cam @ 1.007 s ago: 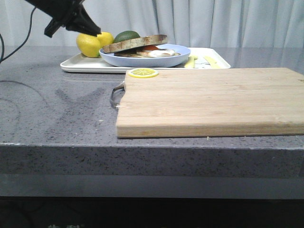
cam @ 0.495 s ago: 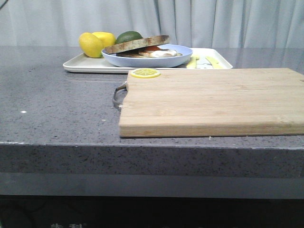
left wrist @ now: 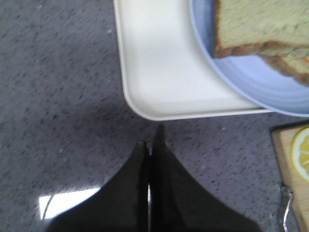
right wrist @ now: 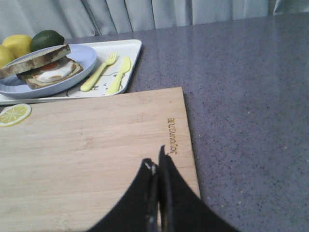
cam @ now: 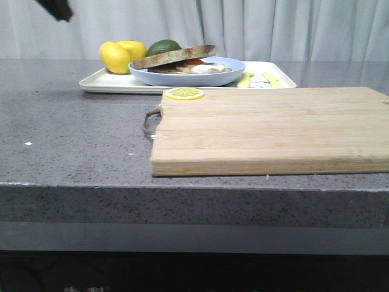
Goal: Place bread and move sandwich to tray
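Both black two-finger grippers had their jaws pressed together with nothing between them. Left gripper (left wrist: 153, 145) hung above bare grey speckled countertop (left wrist: 58, 96), just outside a corner of the flat white rectangular tray (left wrist: 154, 82). Right gripper (right wrist: 158, 166) hung over the pale wooden cutting board (right wrist: 91, 145), near its edge.

The thick plain slice of bread (cam: 173, 56), with brown crust and pale crumb, lay tilted on top of the egg-topped sandwich (cam: 200, 67). Both sat in the round pale blue plate (cam: 182, 78), and the plate stood on the tray. Judged from this layout, both task steps appeared complete, with neither arm engaged on any item. The next move probably called only for clearing the arms, or for a check that the top slice sat securely.

Limits of view:
- In the front view, only a dark tip of the left arm (cam: 58, 9) showed at the top edge; the right arm was absent.
- The plate rim hid the lower part of the sandwich.
- The left wrist view cut off most of the bread and plate.
- Two yellow lemons (cam: 115, 56) and a dark green avocado (cam: 164, 46) blocked the tray's far corner.
- A lemon slice (cam: 185, 93) lay on the board corner.
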Tool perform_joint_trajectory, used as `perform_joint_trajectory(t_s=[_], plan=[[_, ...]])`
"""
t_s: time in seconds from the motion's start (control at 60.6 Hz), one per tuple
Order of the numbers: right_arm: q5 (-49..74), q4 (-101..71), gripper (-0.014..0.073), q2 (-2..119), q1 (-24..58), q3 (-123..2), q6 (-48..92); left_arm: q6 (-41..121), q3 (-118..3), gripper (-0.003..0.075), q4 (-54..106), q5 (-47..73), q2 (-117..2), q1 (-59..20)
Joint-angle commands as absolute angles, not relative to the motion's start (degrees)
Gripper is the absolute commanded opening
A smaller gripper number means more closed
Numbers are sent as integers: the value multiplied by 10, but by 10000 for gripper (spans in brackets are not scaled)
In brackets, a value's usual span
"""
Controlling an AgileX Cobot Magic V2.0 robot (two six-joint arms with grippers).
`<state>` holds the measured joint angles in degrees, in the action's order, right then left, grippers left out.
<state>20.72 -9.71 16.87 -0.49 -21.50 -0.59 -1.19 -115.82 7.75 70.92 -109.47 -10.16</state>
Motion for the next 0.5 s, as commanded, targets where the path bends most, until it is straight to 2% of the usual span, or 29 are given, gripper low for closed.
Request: perform_joint_trajectory(t_s=[0.0,0.314,0.479], plan=[[140,-97,-60,175,-9,-230,-5,-13,-1096,-20,81,643,-1013,-87],[133,-97,-60,175,-9,-230,-5,-9,-735,-20,81,397,-749,-72],[133,-97,-60,175,-9,-230,-5,-10,-589,-20,81,272,-597,-75]])
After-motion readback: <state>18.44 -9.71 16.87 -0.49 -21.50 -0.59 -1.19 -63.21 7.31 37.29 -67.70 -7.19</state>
